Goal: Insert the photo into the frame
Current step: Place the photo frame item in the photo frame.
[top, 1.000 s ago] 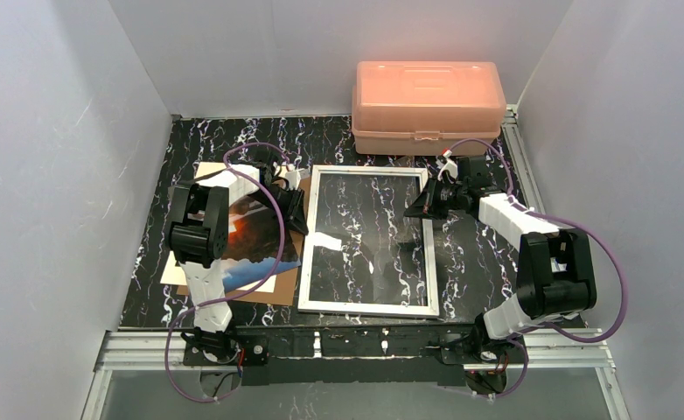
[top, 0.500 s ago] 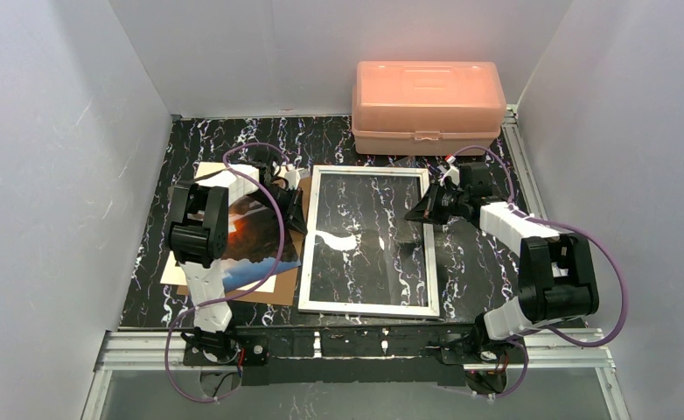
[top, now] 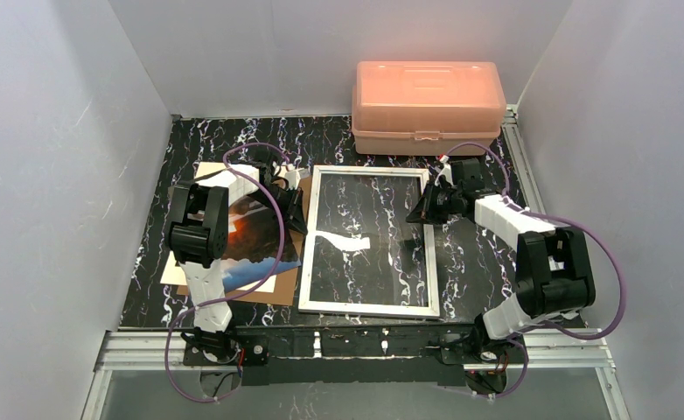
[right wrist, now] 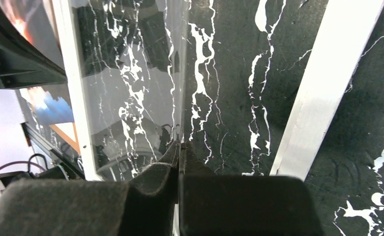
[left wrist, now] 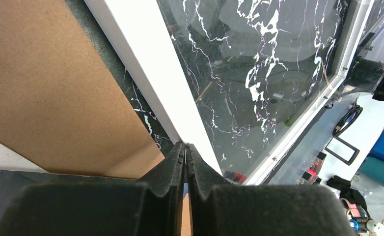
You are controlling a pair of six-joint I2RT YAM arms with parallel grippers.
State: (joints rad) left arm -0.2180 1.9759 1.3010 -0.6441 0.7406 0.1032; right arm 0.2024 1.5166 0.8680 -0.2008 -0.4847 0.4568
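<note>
The frame lies centre, the photo at nine o'clock. Left gripper pinched shut; right gripper nips the clear pane.

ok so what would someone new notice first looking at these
Probably the big white frame lying in the middle of the black marble table, with the left gripper closed at its left edge and the right gripper pinching the clear pane at the right edge. Next come the pink box at the back wall and the photo, with its orange glow, on a brown board at the left.
</note>
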